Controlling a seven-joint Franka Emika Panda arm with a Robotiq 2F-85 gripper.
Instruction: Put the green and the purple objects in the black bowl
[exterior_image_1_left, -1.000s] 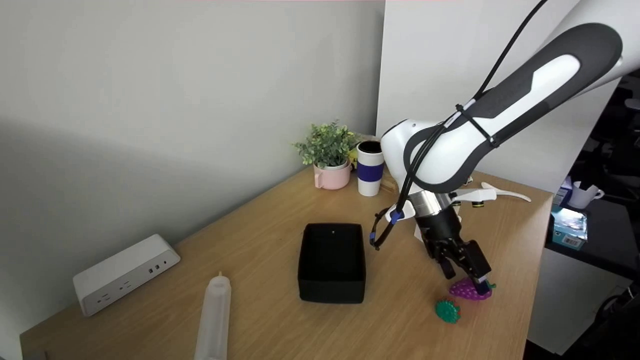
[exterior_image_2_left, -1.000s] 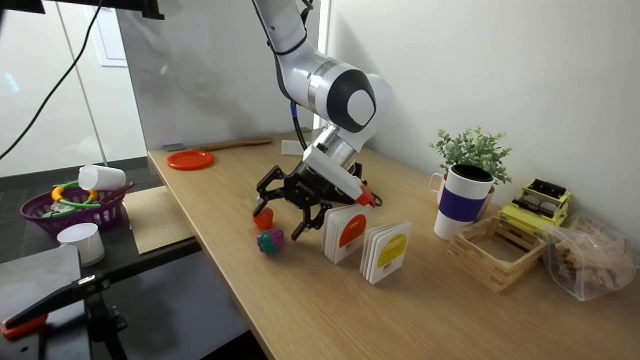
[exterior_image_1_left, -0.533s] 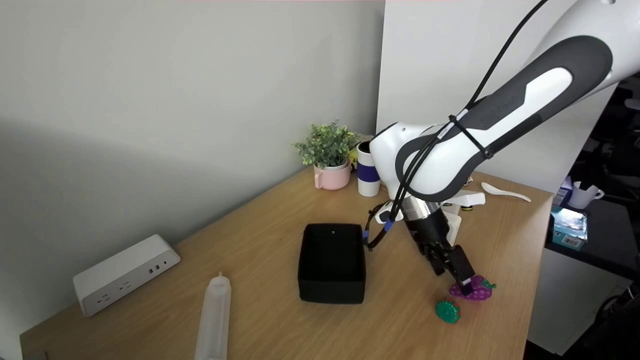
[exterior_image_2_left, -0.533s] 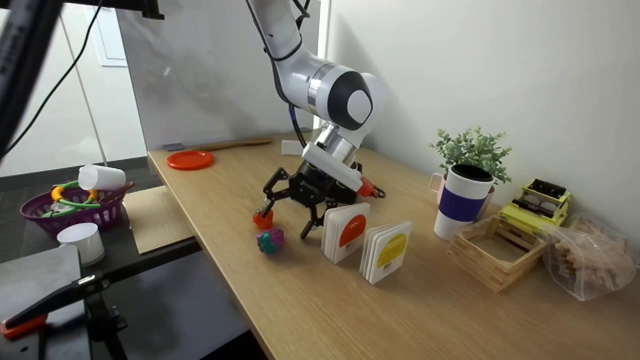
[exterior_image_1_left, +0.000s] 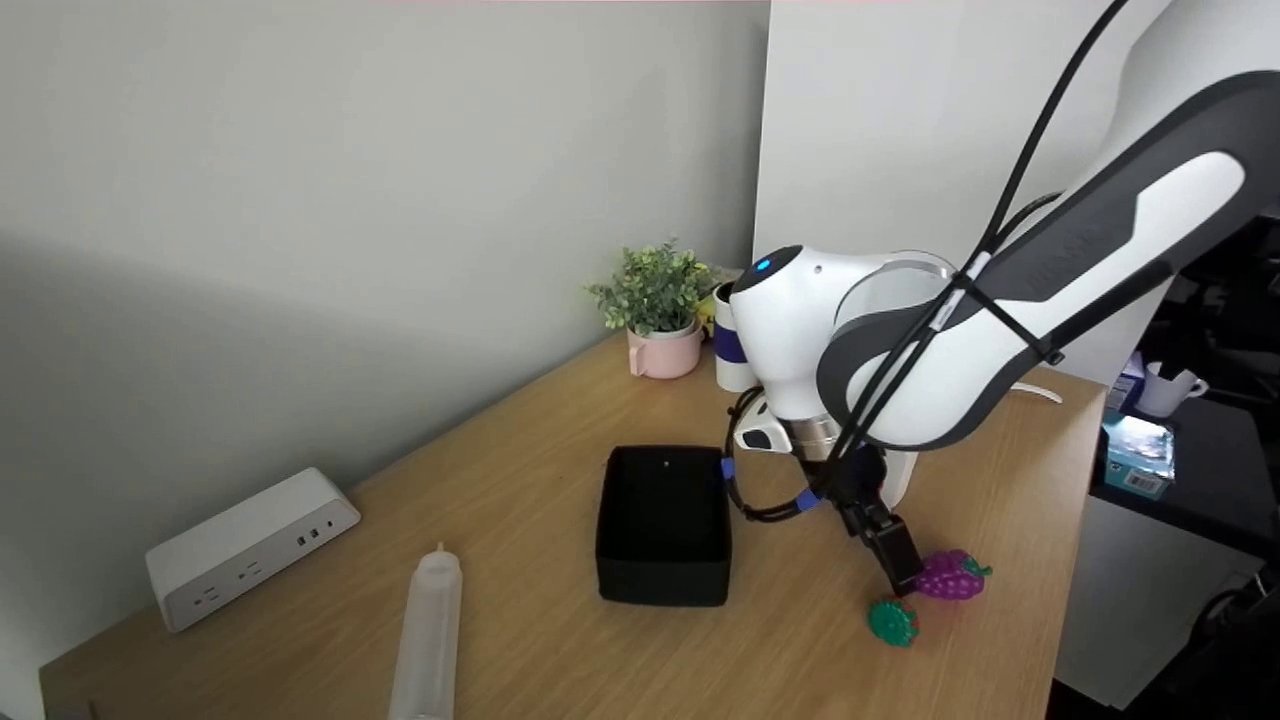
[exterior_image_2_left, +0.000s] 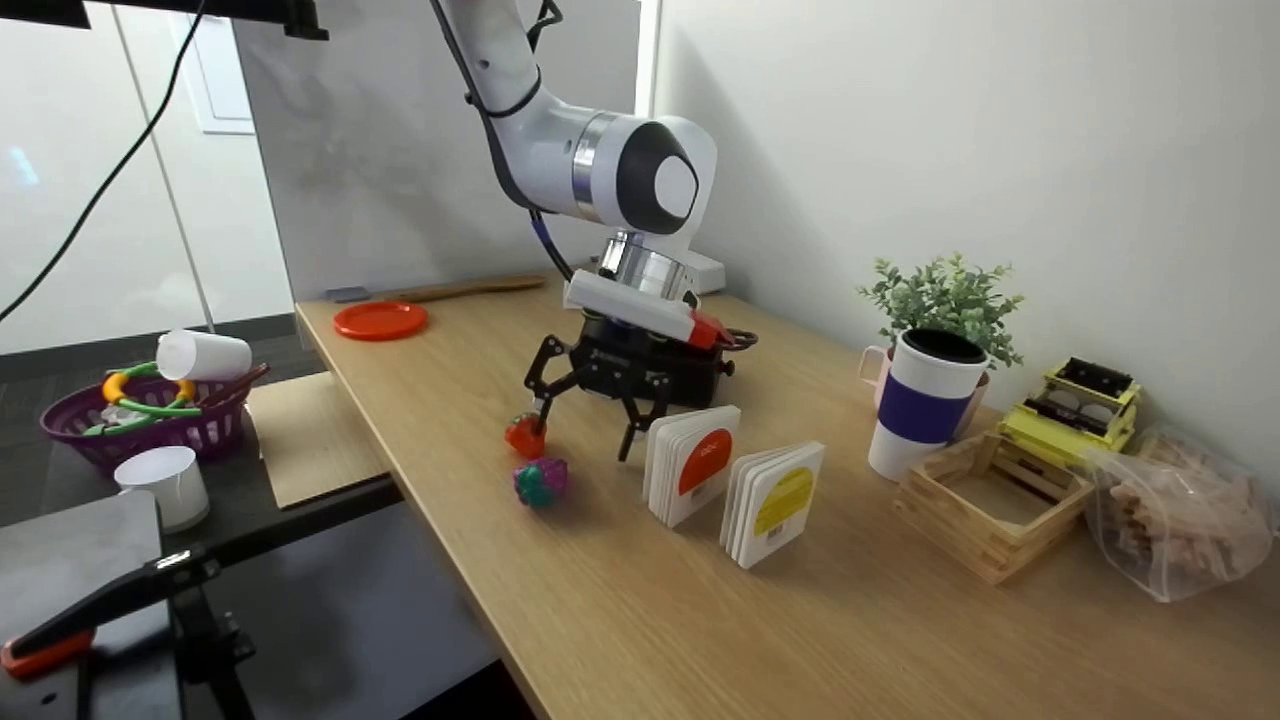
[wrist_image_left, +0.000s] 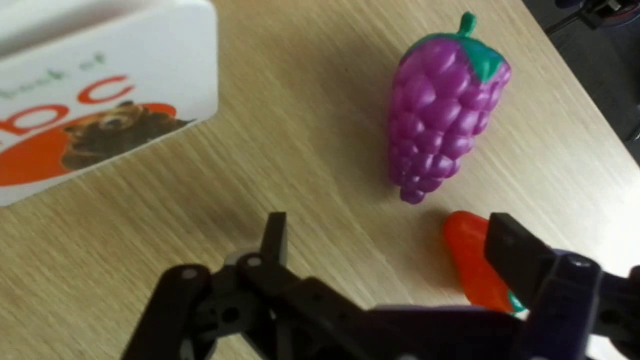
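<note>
A purple grape toy with a green leaf lies on the table in both exterior views (exterior_image_1_left: 952, 576) (exterior_image_2_left: 547, 476) and the wrist view (wrist_image_left: 440, 110). Beside it is a red toy with a green top, which shows mostly green in an exterior view (exterior_image_1_left: 892, 623) and red elsewhere (exterior_image_2_left: 524, 438) (wrist_image_left: 470, 265). A black rectangular bowl (exterior_image_1_left: 664, 582) stands apart from them on the table. My gripper (wrist_image_left: 389, 222) (exterior_image_2_left: 583, 443) is open, low over the table. One finger overlaps the red toy in view; contact is unclear. The grape lies outside the jaws.
Two board books (exterior_image_2_left: 690, 465) (exterior_image_2_left: 772, 505) stand close to my gripper. A tumbler (exterior_image_2_left: 925, 400), a wooden crate (exterior_image_2_left: 1000, 510) and a potted plant (exterior_image_1_left: 655, 300) are further off. A clear bottle (exterior_image_1_left: 428, 640) and a power strip (exterior_image_1_left: 255, 550) lie beyond the bowl. The table edge is near the toys.
My gripper has turned and moved a little, and its finger is still by the red toy with the green top. That toy looks slightly shifted. The gripper stays open.
</note>
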